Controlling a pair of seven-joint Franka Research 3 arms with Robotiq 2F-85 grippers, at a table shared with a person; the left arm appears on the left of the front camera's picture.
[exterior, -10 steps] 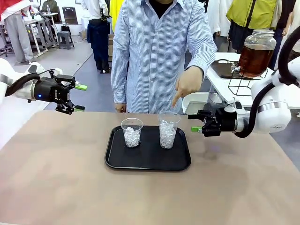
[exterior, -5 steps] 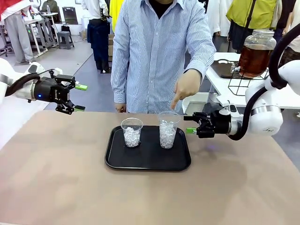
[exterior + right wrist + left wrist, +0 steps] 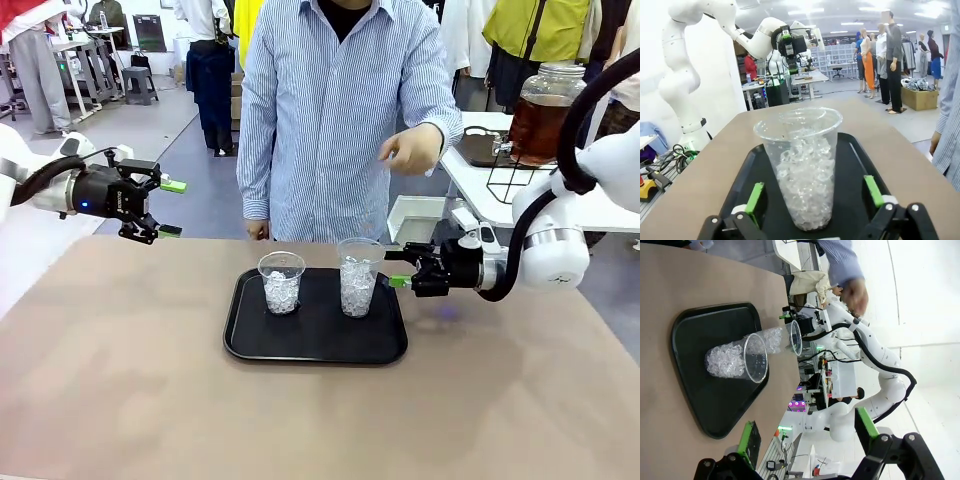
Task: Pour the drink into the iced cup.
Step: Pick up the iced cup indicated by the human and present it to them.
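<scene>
Amber-brown drink point(image 3: 541, 128) in clear jar point(image 3: 560, 74)

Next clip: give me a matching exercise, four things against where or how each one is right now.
1. right hand
2. left hand
3. jar of drink
4. black tray

A. on the side table, far right
B. open, pointing at the taller iced cup
C. open, held high at the left
D. under that cup and the shorter iced cup

Pairs: 1-B, 2-C, 3-A, 4-D

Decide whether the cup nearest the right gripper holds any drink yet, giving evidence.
No drink: the cup stands upright on the tray, holding only white ice; no amber liquid shows through its clear wall.
</scene>
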